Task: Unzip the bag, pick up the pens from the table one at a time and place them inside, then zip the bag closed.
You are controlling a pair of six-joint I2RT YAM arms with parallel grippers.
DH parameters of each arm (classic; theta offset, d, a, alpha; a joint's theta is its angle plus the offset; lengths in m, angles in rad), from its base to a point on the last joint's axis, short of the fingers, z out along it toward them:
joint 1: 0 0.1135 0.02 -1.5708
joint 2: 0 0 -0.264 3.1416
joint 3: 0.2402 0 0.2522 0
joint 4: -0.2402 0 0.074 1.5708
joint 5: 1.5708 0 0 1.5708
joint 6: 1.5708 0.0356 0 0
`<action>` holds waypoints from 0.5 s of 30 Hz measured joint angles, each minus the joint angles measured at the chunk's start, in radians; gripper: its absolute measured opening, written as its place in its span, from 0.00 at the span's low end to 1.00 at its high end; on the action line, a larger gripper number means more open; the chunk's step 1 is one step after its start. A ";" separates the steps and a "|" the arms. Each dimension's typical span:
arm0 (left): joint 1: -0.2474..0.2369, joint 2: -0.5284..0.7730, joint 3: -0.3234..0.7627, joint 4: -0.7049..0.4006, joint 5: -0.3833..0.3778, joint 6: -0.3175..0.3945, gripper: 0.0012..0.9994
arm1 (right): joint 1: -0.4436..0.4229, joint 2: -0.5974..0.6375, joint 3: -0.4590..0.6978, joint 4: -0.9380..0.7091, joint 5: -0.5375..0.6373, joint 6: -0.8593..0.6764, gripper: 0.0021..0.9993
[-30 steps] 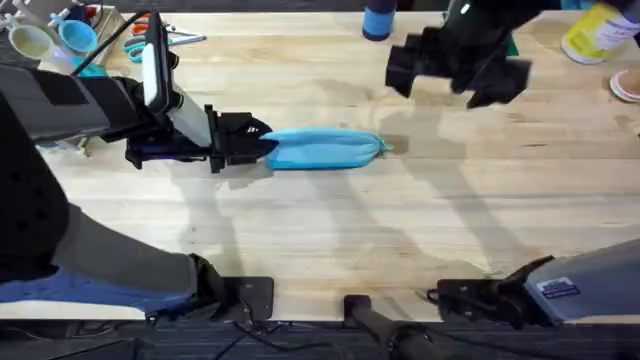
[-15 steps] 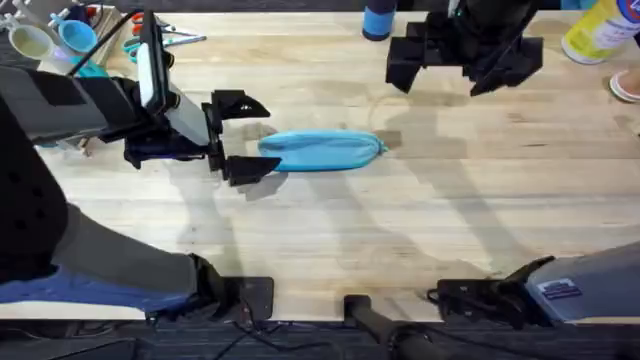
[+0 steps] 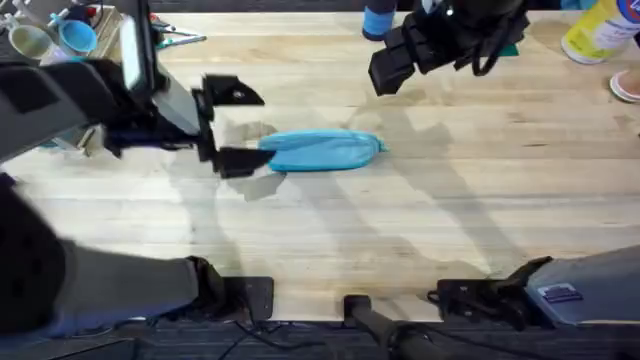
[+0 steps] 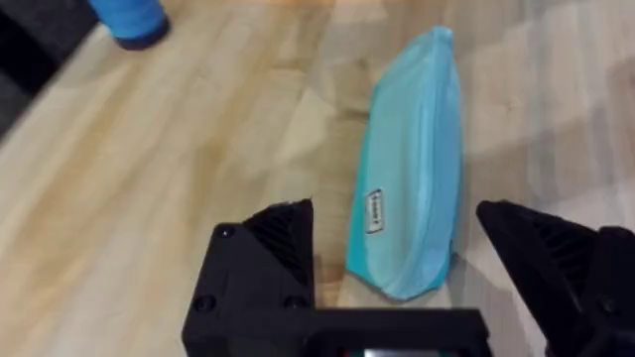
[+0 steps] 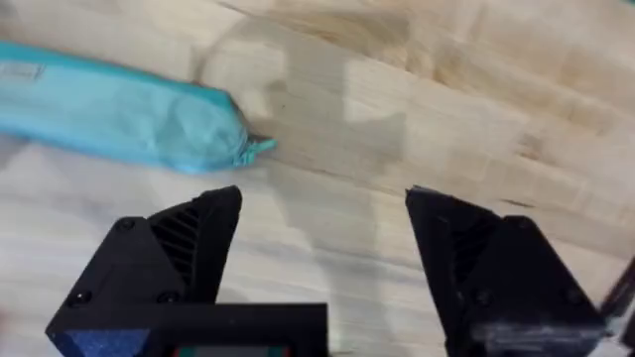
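- The left gripper (image 3: 232, 125) stands toward the table's (image 3: 400, 230) left edge, jaws spread wide and holding nothing, its fingers either side of the bag's near end without touching it.
- The bag (image 3: 320, 151) lies flat and lengthwise near the table's middle, light blue, plump, with a small tab at its right end.
- The right gripper (image 3: 392, 62) hangs near the far edge, beyond the bag's right end, jaws wide and empty.

The left gripper (image 3: 236, 125) is releasing the bag (image 3: 320, 150), its jaws spreading wide and the arm rising off the table (image 3: 420, 220). The right gripper (image 3: 392, 62) is rising and turning, drawing back toward the far edge.
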 joint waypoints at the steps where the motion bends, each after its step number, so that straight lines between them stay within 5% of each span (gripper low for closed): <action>1: 0.000 -0.033 0.022 -0.014 -0.019 -0.019 1.00 | 0.007 -0.012 0.003 -0.006 0.000 -0.021 1.00; 5: 0.000 -0.153 0.095 -0.040 -0.085 -0.145 1.00 | 0.021 -0.084 0.005 -0.053 -0.001 -0.085 1.00; 15: 0.000 -0.437 0.184 -0.048 -0.347 -0.693 1.00 | 0.010 -0.306 -0.029 -0.075 -0.003 -0.152 1.00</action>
